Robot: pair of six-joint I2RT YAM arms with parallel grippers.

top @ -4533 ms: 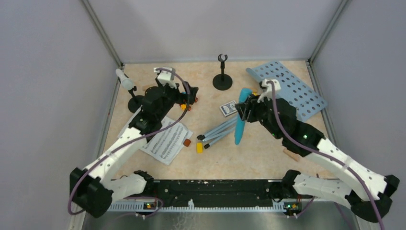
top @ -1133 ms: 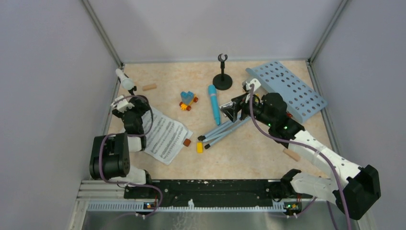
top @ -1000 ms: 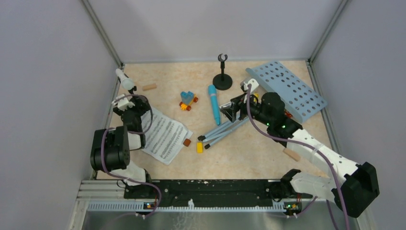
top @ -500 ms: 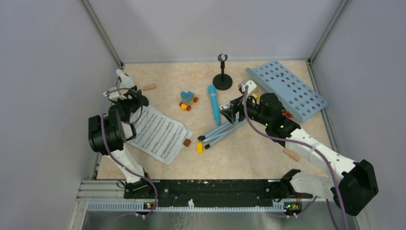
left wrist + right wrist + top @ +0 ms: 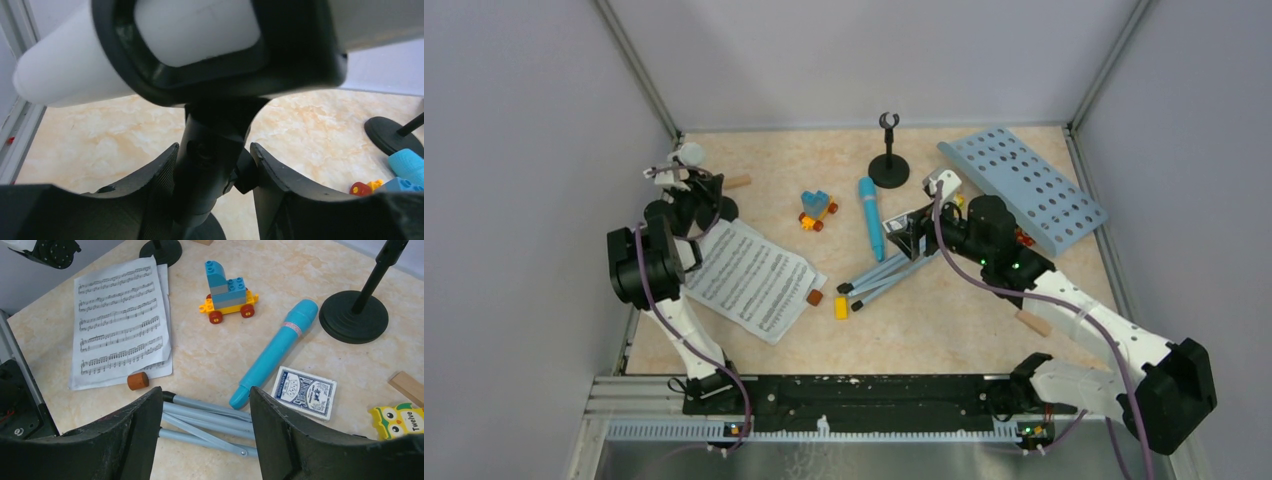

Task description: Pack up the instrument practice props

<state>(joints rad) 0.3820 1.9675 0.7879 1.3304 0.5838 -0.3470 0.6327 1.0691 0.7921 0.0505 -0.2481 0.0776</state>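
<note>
Marbled beige worktop (image 5: pixel 944 320): at ten o'clock, the stem of a matte black round-based holder (image 5: pixel 216 117) is bracketed by the left tool (image 5: pixel 213 150), grip unclear; the right tool (image 5: pixel 205 392) is held open, empty.

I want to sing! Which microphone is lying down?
The blue microphone lies flat; the white microphone sits up in its black holder.

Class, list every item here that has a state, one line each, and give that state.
White microphone: seated in the left holder's clip.
Blue microphone: lying loose.
Middle holder: upright, clip empty.
Tripod legs: folded, lying down.
Perforated rack: lying apart from the legs.
Sheet music: flat, face up.
Left end effector: astride the left holder's stem; grip unclear.
Right end effector: open, empty.
</note>
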